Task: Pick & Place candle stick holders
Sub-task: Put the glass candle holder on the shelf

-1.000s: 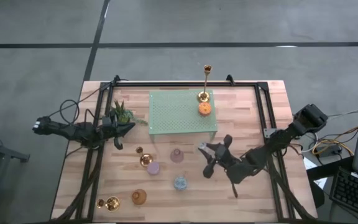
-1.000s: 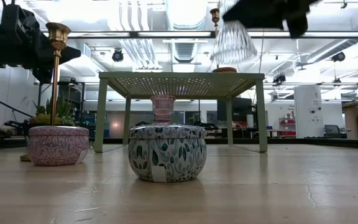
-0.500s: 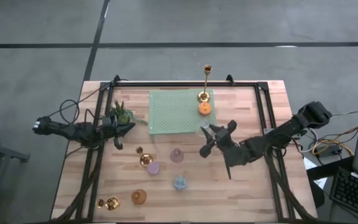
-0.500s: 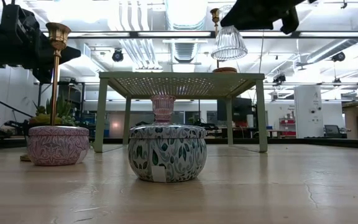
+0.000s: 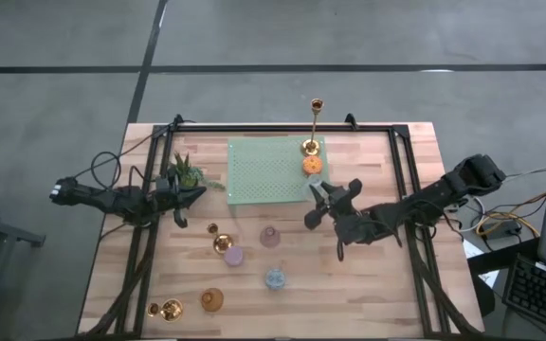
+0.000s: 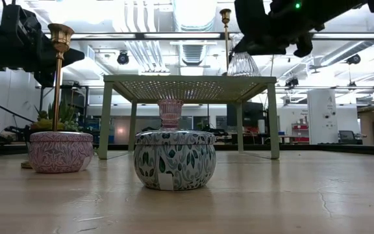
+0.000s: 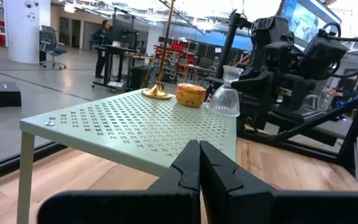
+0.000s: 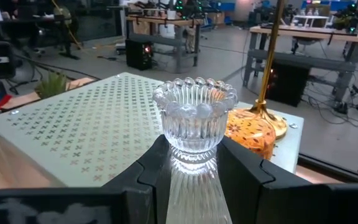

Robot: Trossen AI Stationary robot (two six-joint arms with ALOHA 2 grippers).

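Note:
My right gripper [image 5: 318,192] is shut on a clear ribbed glass holder [image 8: 194,118] at the near right corner of the raised pale green perforated mat [image 5: 273,170]. On the mat stand a tall gold candlestick [image 5: 311,144] and an orange holder [image 5: 312,166]. On the wood lie two more gold candlesticks [image 5: 220,242] [image 5: 167,308] and amber [image 5: 212,300], purple [image 5: 233,256], pink [image 5: 269,236] and blue [image 5: 275,278] holders. My left gripper [image 5: 183,204] is shut and empty by the plant. My right gripper pinches the clear holder's ribbed lower part [image 8: 191,171], just below its beaded cup, between its two fingers [image 8: 244,168]. The fingers come about level from the table's right side. The holder stands upright, its foot [image 7: 224,113] at the mat's top; whether it rests there I cannot tell.
A small green potted plant [image 5: 186,173] stands left of the mat, by my left gripper. A black frame [image 5: 406,180] runs along the table's sides. The wood to the right of the mat, under my right arm, is bare.
My right gripper has carried the clear holder toward the table's far edge, from above the bare wood to the mat's near right corner. The holder has stayed upright in the shut fingers.

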